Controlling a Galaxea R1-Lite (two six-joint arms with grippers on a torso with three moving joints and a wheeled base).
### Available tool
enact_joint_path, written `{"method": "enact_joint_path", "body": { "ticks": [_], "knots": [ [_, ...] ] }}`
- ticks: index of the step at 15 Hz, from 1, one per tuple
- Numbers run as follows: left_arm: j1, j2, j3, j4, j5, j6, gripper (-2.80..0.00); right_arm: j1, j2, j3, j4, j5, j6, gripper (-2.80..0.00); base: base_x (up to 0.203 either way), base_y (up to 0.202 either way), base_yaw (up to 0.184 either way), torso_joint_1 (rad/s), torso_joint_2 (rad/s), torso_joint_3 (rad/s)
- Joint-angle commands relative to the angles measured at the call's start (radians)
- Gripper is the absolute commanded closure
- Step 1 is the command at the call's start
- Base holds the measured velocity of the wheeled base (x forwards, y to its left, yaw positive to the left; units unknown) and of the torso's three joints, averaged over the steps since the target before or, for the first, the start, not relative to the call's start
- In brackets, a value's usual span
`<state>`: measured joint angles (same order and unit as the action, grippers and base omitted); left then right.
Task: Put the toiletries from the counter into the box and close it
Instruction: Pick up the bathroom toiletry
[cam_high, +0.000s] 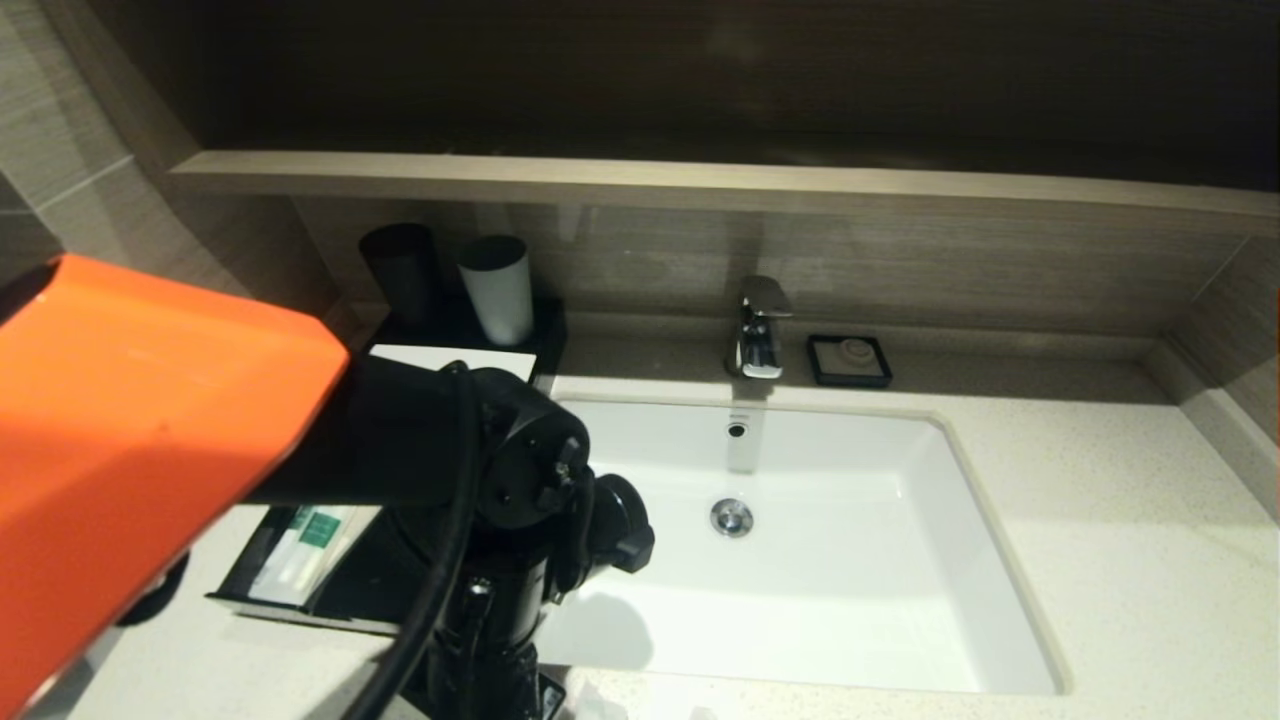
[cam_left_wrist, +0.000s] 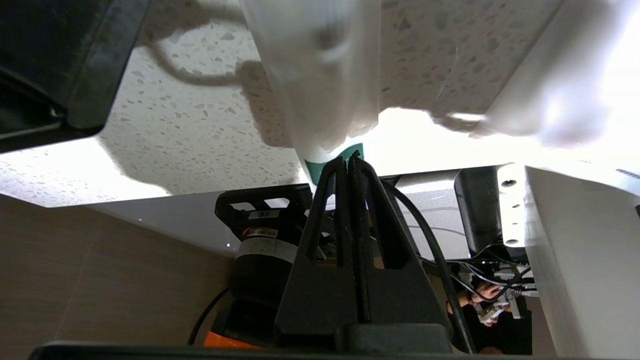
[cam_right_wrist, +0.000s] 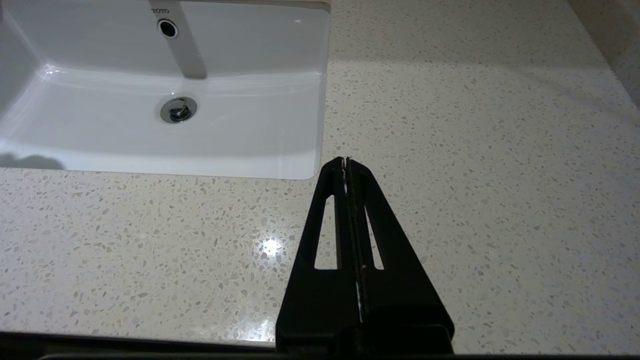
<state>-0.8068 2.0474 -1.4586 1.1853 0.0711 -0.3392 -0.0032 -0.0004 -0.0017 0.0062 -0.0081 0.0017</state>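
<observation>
while the drawer of the box (cam_high: 300, 585) stands pulled out at the left of the sink (cam_high: 800, 560), the head view shows one packet with green print (cam_high: 305, 550) already lying in it, so part of the job looks done. the big orange left arm fills the left of this view and hides much of the box; its gripper reaches down at the front edge of the counter (cam_high: 1150, 560), out of sight below. a grey cup (cam_high: 497, 288) stands behind the box's white top.

in the left wrist view, the left gripper (cam_left_wrist: 348, 161) has its fingers pressed together on the green end of a white packet (cam_left_wrist: 315, 75), which hangs over the speckled counter near its front edge. the dark corner of the box (cam_left_wrist: 75, 65) sits off to one side, apart from the packet. another white wrapped item (cam_left_wrist: 550, 100) lies nearby, too blurred to name.

in the right wrist view, the right gripper (cam_right_wrist: 346, 162) hovers over bare counter beside the sink, fingers closed on nothing, apparently idle.

my judgement: roughly midway. this packet must go into the drawer, any others follow, then the drawer gets pushed shut.
</observation>
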Motion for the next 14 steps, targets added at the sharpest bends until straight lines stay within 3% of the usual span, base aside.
{"method": "enact_joint_path", "body": {
  "ticks": [1,6,7,8,14],
  "knots": [
    [0.0,0.008,-0.008,0.005,0.001,-0.002,0.0,0.0,-0.001,0.0,0.0,0.0,0.0,0.0,0.0,0.0,0.0,0.0,0.0,0.0],
    [0.001,0.016,-0.008,-0.007,-0.008,-0.001,0.0,0.0,-0.001,0.0,0.0,0.0,0.0,0.0,0.0,0.0,0.0,0.0,0.0,0.0],
    [0.001,0.014,-0.008,-0.007,-0.008,-0.001,-2.66,0.0,-0.001,0.0,0.001,0.0,0.0,0.0,0.0,0.0,0.0,0.0,0.0,0.0],
    [0.0,0.011,-0.005,-0.007,-0.008,-0.001,-2.8,0.0,-0.001,0.0,0.0,0.0,0.0,0.0,0.0,0.0,0.0,0.0,0.0,0.0],
    [0.016,0.005,0.001,-0.009,-0.011,0.037,-2.8,0.0,-0.001,0.0,0.001,0.0,0.0,0.0,0.0,0.0,0.0,0.0,0.0,0.0]
  ]
}}
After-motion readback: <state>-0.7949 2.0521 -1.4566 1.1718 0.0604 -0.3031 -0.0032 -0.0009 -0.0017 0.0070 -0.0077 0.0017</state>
